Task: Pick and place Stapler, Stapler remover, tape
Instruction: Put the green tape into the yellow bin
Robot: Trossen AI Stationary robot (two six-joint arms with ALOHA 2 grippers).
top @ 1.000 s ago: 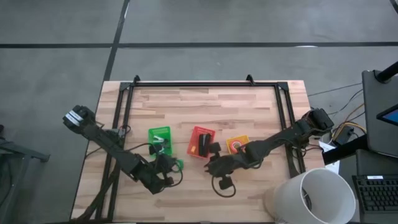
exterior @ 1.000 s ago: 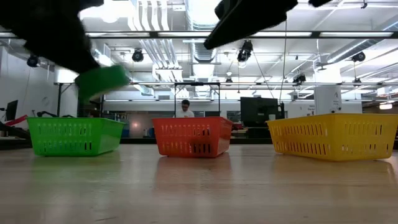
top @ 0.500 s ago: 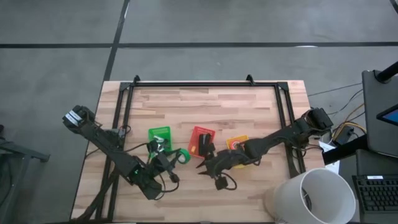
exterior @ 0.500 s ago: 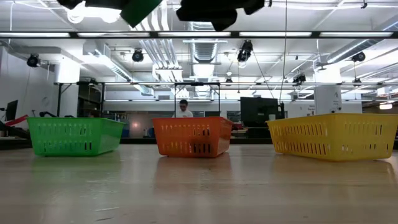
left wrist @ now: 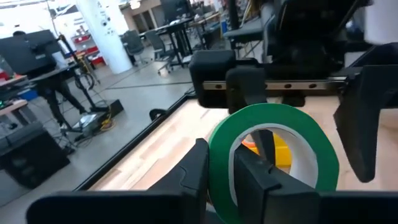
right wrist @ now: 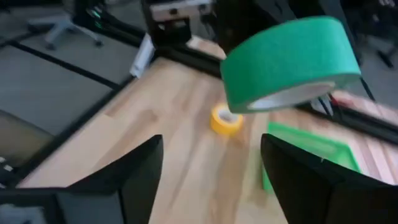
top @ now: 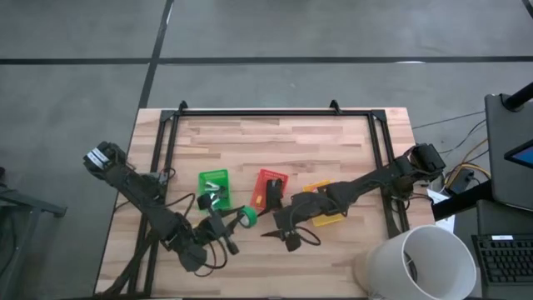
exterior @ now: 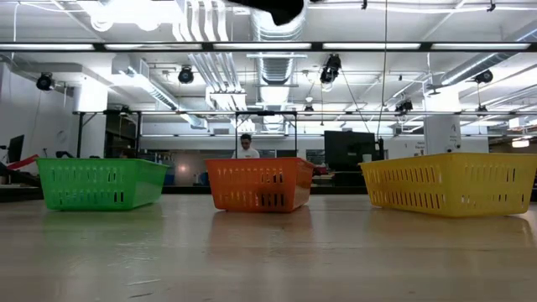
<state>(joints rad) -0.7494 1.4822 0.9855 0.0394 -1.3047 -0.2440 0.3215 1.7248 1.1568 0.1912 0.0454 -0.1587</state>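
My left gripper (top: pixel 236 220) is shut on a green tape roll (top: pixel 247 217), raised high over the table's near middle, between the green bin (top: pixel 214 179) and the red bin (top: pixel 268 179). My right gripper (top: pixel 275 236) stands open just right of the roll, facing it, with its fingers (right wrist: pixel 137 180) wide apart and nothing between them. A yellow tape roll (right wrist: pixel 225 119) lies flat on the table. A black thing (top: pixel 271 194), the stapler by its shape, lies in the red bin. I cannot make out the stapler remover. My left gripper holds the green roll by its wall (left wrist: pixel 221 165), on the side nearest the gripper, with one finger (left wrist: pixel 255 180) inside the hole and the other (left wrist: pixel 193 174) outside. The fingers come about level from the table's left. The roll hangs clear of the table, slightly tilted, its hole facing sideways.
Three bins stand in a row across the middle of the table: green (exterior: pixel 101 183), red (exterior: pixel 260 184) and yellow (exterior: pixel 449 183). In the high view my right arm covers part of the yellow bin (top: pixel 321 190). A black frame (top: pixel 275 112) runs along the table's far and side edges. A person (exterior: pixel 246 147) stands far behind.
My left gripper has risen with the green roll, which has left the low view at the top, and has carried it slightly toward the table's right. My right gripper has risen and moved toward the roll, and its fingers now stand wider apart.
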